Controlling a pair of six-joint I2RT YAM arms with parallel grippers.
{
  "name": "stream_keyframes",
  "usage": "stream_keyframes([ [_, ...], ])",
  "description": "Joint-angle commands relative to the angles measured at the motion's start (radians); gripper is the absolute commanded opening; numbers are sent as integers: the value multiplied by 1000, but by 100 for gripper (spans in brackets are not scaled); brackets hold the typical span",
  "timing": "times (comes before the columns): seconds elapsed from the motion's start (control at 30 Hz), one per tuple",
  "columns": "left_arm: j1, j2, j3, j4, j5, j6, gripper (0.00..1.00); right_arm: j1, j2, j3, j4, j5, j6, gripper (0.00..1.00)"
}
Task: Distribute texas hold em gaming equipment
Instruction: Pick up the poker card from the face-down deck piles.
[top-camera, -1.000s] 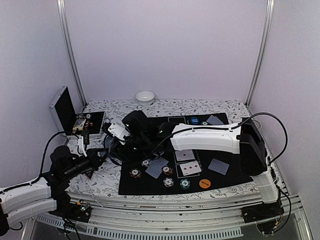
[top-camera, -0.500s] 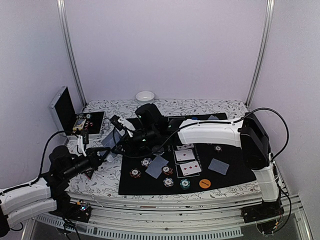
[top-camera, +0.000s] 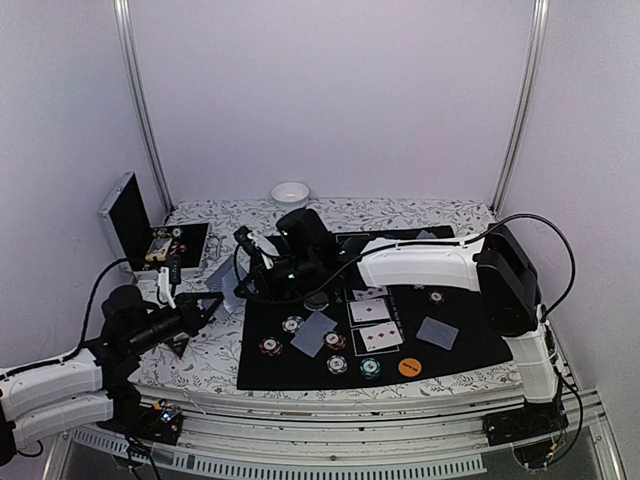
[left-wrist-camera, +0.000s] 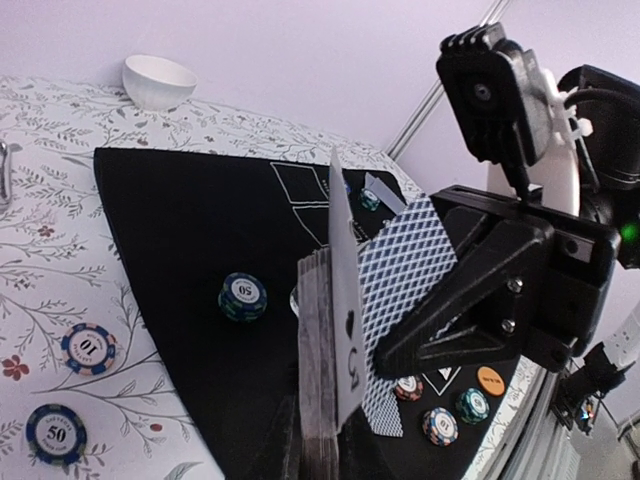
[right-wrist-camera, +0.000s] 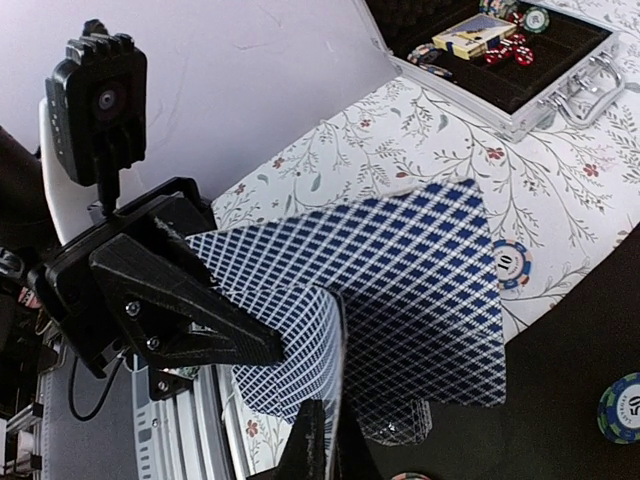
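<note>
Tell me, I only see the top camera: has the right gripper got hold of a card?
Observer: Yes. The left wrist view shows the right gripper shut on a blue-backed card.
Operator: And the deck?
Observer: The deck sits edge-on in the left gripper; its outer card shows a five.
Operator: Any chips off the mat?
Observer: Two lie on the cloth beside the mat: a 10 chip and a 50 chip.

Bright, even, diffuse light; faint shadows; wrist views slightly soft.
</note>
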Motion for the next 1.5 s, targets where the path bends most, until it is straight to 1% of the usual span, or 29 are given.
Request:
stream_keyframes([
  [0.0,7,139,43,-64,9,-21,0,-29,81,62,-16,72,26,2],
  [0.1,47,292,64,-32,76,-47,0,-28,166,113,-22,75,42,1],
  [0.2,99,415,48,55,150,-91,0,-29,187,122,-16,101,51,1],
  [0.27,117,480,40,104,164,-104,0,-28,198,123,-14,106,53,1],
  [0.5,152,610,64,113,172,-93,0,-33,245,131,-16,103,65,1],
  [0.63,174,657,66,106,170,-87,0,-40,240,115,-20,130,73,1],
  [0.77,178,693,73,104,174,-75,6,-53,229,98,-19,129,75,1],
  [0.9,179,730,81,109,175,-74,8,-54,237,104,-21,113,68,1],
  [1.0,180,753,89,109,180,-75,11,-55,235,101,-23,119,72,1],
  [1.1,181,765,97,108,187,-73,16,-57,230,97,-28,129,74,1],
  [1.27,181,768,104,100,182,-71,21,-60,237,96,-35,124,78,1],
  [1.47,182,775,105,103,180,-70,19,-60,233,91,-37,115,86,1],
])
